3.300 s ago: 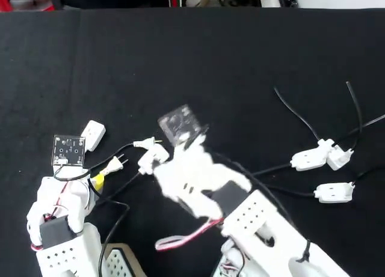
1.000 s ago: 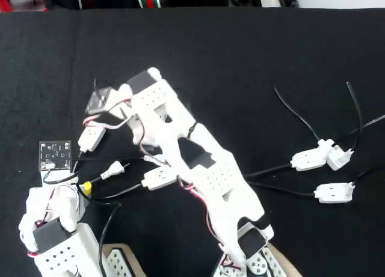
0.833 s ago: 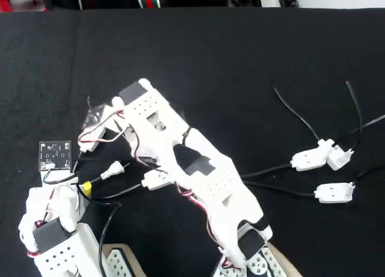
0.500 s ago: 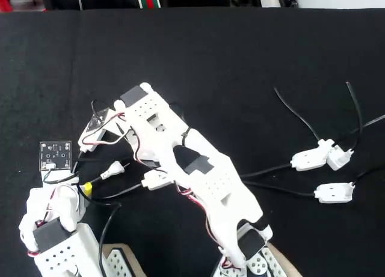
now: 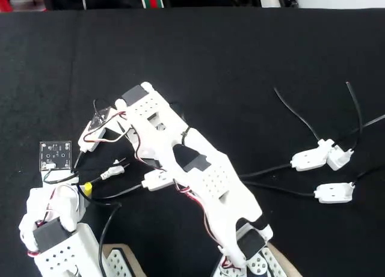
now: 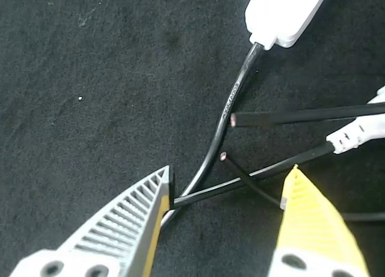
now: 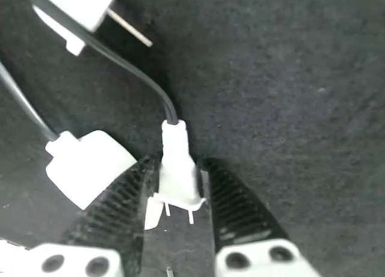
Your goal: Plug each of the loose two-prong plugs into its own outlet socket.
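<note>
**Right gripper clamped on a plug, left gripper open over the cords**

My right gripper (image 7: 177, 190) is shut tight on a small white two-prong plug (image 7: 176, 163), with its black fingers (image 7: 231, 199) pressing the body from both sides. The prongs point back toward my wrist, in no socket, and the plug's black cord runs out the far end. Just beside it lies a white socket block (image 7: 87, 166) on its own cord. From above, this arm lies across the middle of the black table (image 5: 240, 60).

My left gripper (image 6: 230, 170) stands wide open and holds nothing. Crossed black cords (image 6: 204, 190) lie between its grey and yellow fingers.

A loose plug (image 5: 114, 170) lies on the table with bare prongs, near a white socket (image 5: 157, 179) but apart from it. At the right side, two white pieces (image 5: 325, 155) lie end to end, touching. A third piece (image 5: 334, 193) lies close by, and I cannot tell whether its slots are filled.
</note>
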{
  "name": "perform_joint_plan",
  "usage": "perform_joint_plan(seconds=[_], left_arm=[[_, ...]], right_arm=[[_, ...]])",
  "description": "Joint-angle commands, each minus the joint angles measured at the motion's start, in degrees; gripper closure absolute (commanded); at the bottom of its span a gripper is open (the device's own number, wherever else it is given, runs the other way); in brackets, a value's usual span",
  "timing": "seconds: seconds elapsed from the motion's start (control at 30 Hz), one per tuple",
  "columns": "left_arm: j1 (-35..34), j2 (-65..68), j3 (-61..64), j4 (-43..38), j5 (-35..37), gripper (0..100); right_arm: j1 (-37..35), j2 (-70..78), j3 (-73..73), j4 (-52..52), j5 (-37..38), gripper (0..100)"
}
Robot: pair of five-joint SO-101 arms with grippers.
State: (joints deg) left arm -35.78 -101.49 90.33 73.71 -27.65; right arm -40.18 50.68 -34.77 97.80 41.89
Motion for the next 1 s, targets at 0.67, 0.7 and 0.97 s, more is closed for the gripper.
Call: perform_joint_plan(seconds=[0.67, 0.7, 0.97], left_arm=[[0.13, -0.09, -0.22, 0.44, -0.62, 70], [0.22, -0.09, -0.22, 0.44, -0.62, 70], [10.33, -0.09, -2.42, 0.44, -0.62, 70]], right_arm=[[12.57, -29.58, 13.14, 1.76, -9.41, 98.7], [14.24, -32.84, 17.27, 0.26, -9.93, 98.7], [21.10, -60.44, 56.66, -17.76, -19.25, 98.7]])
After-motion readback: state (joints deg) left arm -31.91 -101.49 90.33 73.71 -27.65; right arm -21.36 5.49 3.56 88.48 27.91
